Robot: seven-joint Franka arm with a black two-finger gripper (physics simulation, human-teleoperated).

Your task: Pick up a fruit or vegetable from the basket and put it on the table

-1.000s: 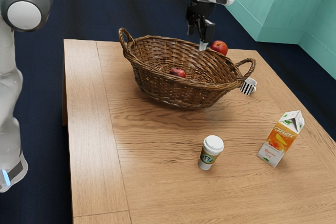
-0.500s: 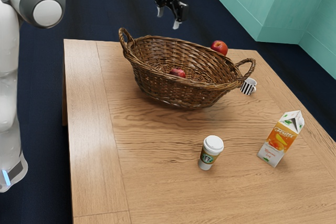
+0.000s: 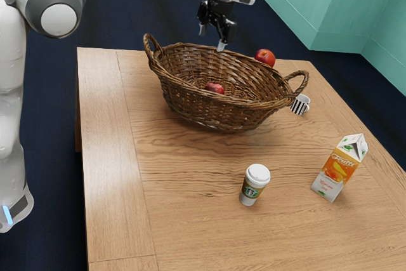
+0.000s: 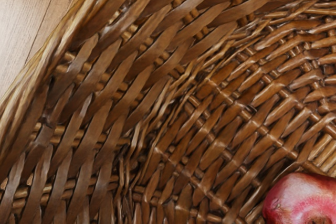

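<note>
Over the basket (image 3: 203, 109) | gripper (image 3: 212, 38) | fingers wide apart | empty

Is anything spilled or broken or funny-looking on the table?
No, nothing looks spilled or broken. The coffee cup and juice carton stand upright, and a pomegranate lies inside the wicker basket. One red fruit is outside, on the basket's far side, but that isn't really odd.

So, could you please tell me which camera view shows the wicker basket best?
The exterior view: it shows the basket from end to end, outer wall and rim included, with a red fruit inside. The wrist view gives a close, cropped look at its inner weave and part of the rim.
</note>
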